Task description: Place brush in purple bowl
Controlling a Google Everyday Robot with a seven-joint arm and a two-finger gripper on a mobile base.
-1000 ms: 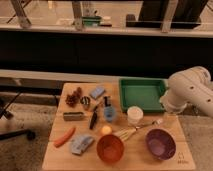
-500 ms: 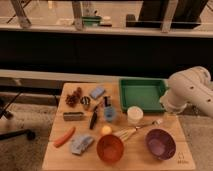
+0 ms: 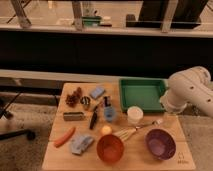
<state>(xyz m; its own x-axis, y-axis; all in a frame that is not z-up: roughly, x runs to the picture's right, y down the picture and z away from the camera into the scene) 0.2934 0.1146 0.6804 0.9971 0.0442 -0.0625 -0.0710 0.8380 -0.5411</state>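
The brush [image 3: 94, 119], a slim black stick, lies on the wooden table [image 3: 60, 157] left of centre, pointing towards the table's front edge. The purple bowl [image 3: 160, 144] stands empty at the front right corner. My white arm [image 3: 190, 92] hangs over the table's right edge, beside the green tray and well to the right of the brush. The gripper itself is hidden behind the arm's bulk. Nothing from the table is lifted.
A green tray [image 3: 142, 81] sits at the back right. An orange bowl [image 3: 110, 148], a wire whisk [image 3: 131, 132], a white cup [image 3: 135, 114], a blue cup [image 3: 109, 114], a grey block [image 3: 73, 116] and an orange carrot-like piece [image 3: 65, 136] lie around the brush.
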